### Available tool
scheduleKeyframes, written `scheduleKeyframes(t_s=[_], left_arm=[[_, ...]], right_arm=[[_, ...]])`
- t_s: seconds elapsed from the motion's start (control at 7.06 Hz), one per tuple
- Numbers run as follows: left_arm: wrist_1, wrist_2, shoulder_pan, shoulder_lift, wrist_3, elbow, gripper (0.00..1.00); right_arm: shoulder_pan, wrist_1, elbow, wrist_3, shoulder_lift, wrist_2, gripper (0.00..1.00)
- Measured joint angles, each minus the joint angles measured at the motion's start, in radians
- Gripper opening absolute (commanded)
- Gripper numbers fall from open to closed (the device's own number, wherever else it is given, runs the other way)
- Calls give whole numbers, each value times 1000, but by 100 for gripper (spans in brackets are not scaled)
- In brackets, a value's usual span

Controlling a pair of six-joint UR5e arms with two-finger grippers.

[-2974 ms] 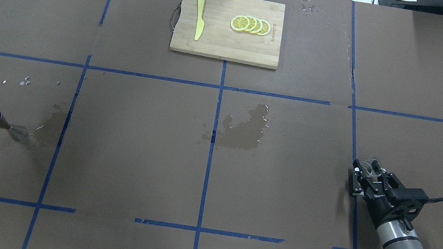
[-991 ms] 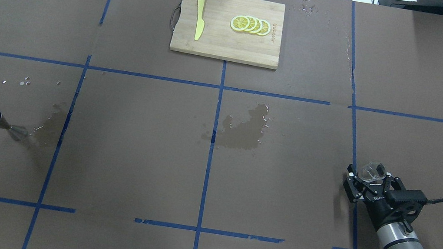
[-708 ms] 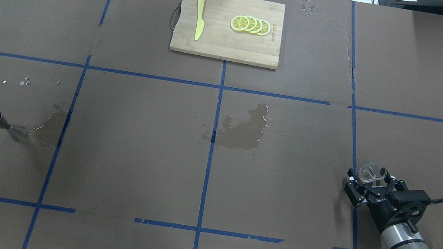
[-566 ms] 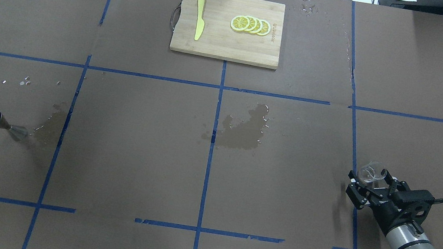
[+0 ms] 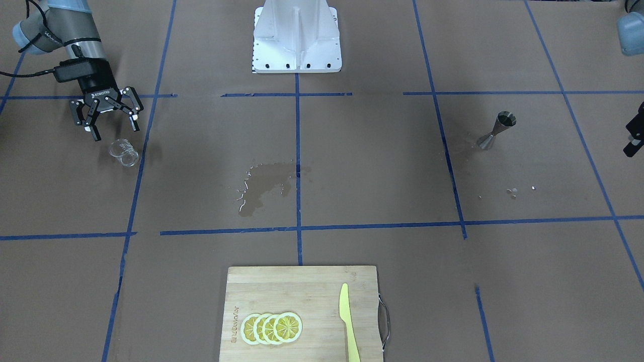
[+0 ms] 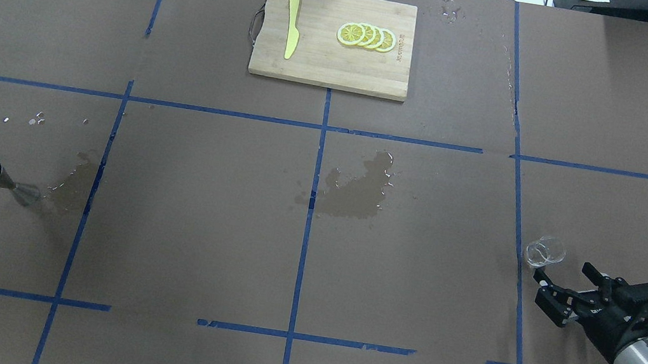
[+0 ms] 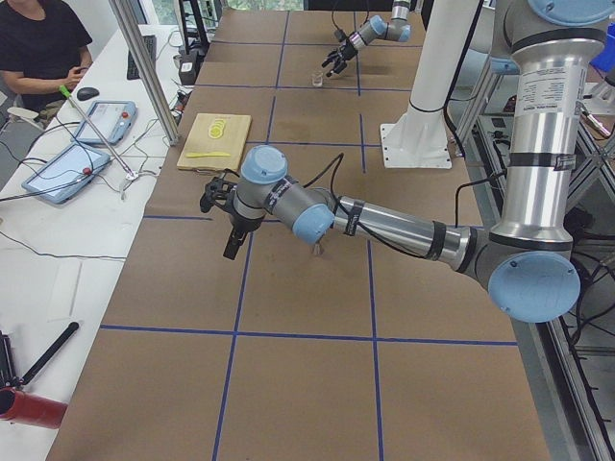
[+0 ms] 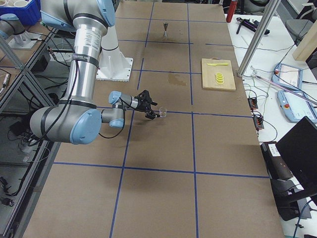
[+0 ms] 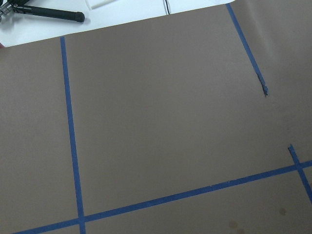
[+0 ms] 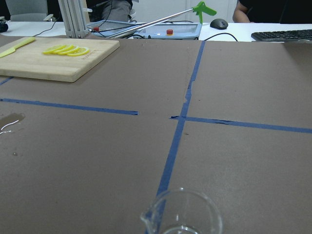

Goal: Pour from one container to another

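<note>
- The glass beaker (image 6: 545, 252) stands upright on the tabletop (image 6: 193, 239), well apart from the steel jigger (image 6: 0, 180) on the robot's left. Pouring likely means carrying it across.
- The right hand (image 5: 114, 129) is spread wide and empty, just beside the beaker without touching it.
- The left hand (image 7: 229, 230) hangs over bare tabletop; it is fully open.

White capitals on the body of the black two-finger right gripper (image 5: 115, 131) spell ROBOTIQ, legible in the front-facing view. The pale rectangular wooden cutting board (image 5: 312, 294) carries a short dark brand mark along one short edge, beside the yellow lemon slices (image 5: 271, 328), but its letters are too small to make out. The small clear glass cup (image 5: 124, 152) bears faint white printed markings on its wall, also too small to read.
</note>
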Motion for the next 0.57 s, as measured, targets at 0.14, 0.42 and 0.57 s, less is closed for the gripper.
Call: scheduleKeyframes(t_s=[0.14,0.42,0.57], left_arm=[[0,0,1,5,-1,1,100],[0,0,3,23,0,4,100],[0,-1,4,28,1,11,100]], right_arm=[[3,-1,44,0,-56,80,100],[61,-7,80,-2,-122,284,100],[182,-31,85,-21,-126,455,100]])
